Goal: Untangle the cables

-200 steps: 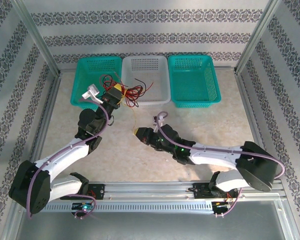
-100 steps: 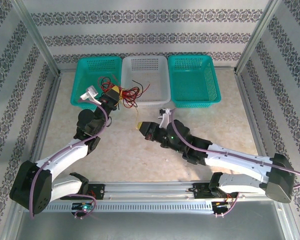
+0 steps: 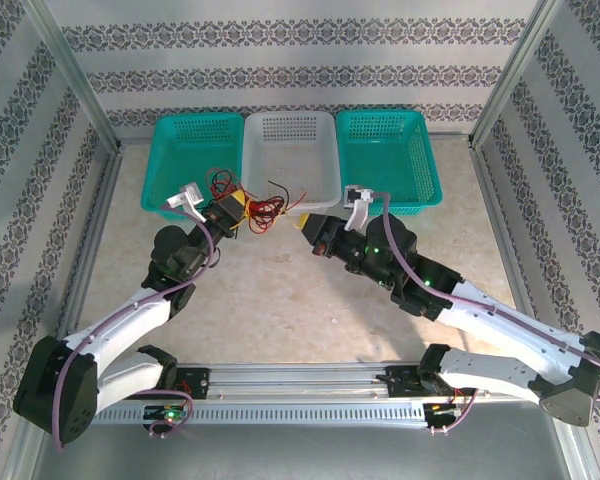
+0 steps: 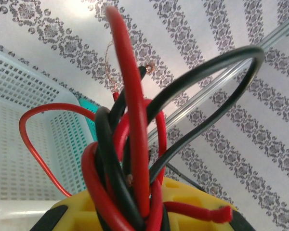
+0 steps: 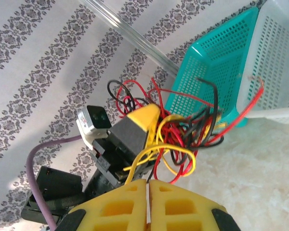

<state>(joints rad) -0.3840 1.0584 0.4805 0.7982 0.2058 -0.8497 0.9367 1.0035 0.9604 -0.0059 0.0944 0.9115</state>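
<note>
A pale, marbled beige table (image 3: 280, 310) sits inside an aluminium frame (image 3: 75, 75), and grey-and-white striped damask wallpaper (image 3: 300, 60) covers the back and both sides. A metal rail (image 3: 300, 380) runs along the table's near edge, where the arms are bolted. Three perforated baskets stand side by side at the far edge: a left teal basket (image 3: 195, 118), a white basket (image 3: 290, 114) and a right teal basket (image 3: 380, 113). The cables (image 3: 252, 205) hang as a loose knot above the table, in front of the gap between the left teal basket and the white one. The left gripper (image 3: 232, 208) is clenched on this knot. Its wrist view shows the red cable (image 4: 135, 120) and the black cable (image 4: 207, 72) pinched together between its yellow fingers (image 4: 192, 211), with loops rising above them against the wallpaper. The right gripper (image 3: 307, 222) is just beside it, in front of the white basket, with its jaws pressed together. The yellow cable (image 5: 168, 154) curls out of the knot and one strand runs down into the seam between the right gripper's fingers (image 5: 178, 207), so it is grasping the yellow one
</note>
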